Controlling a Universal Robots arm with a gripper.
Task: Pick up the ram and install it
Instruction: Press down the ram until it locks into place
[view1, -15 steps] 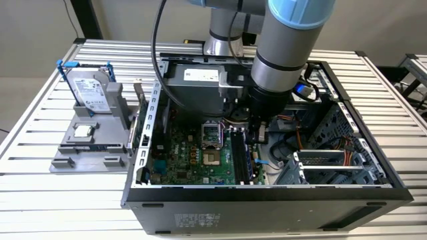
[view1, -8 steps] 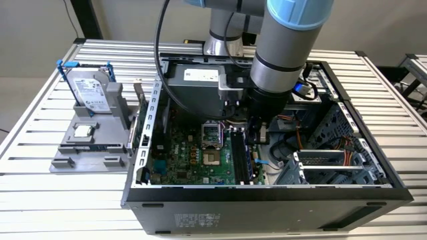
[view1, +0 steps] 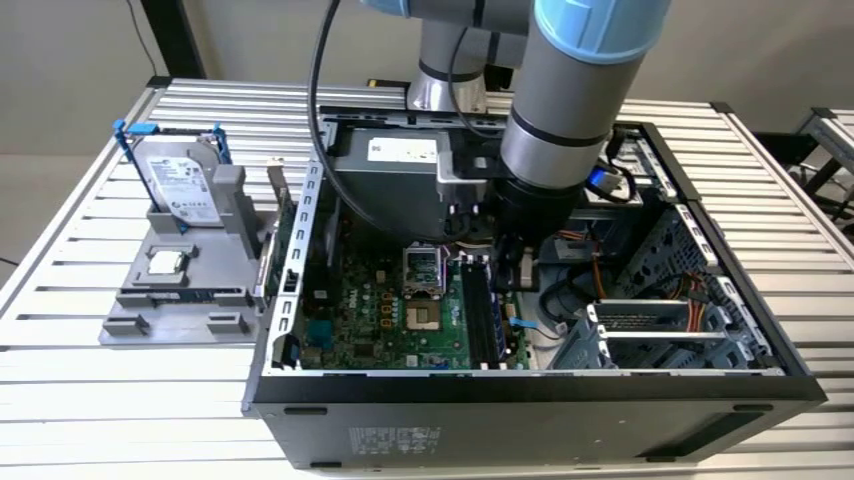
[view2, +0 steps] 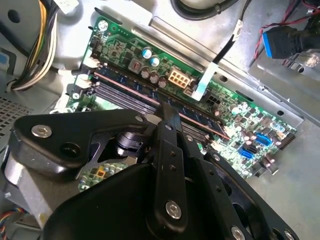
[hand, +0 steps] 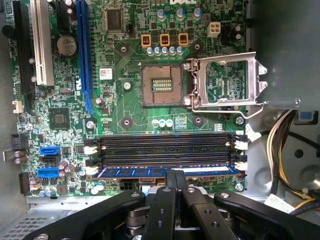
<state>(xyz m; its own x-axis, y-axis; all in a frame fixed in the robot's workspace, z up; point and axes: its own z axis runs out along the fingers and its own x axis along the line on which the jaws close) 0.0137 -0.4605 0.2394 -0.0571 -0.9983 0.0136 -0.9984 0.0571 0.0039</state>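
The ram is a long dark-blue stick standing on edge in the outermost of the motherboard's memory slots, with white latches at both ends. My gripper is shut, its two black fingers pressed together, and the tips rest on the stick's upper edge near its middle. The fingers meet along the stick's length, so they press on it rather than clamp it. In the second wrist view the gripper touches down on the slot row. In the exterior view the gripper reaches down inside the open computer case.
The open CPU socket with its raised metal frame lies beside the slots. Yellow and black cables run close by. Outside the case, a grey stand holds a silver hard drive and a small square chip.
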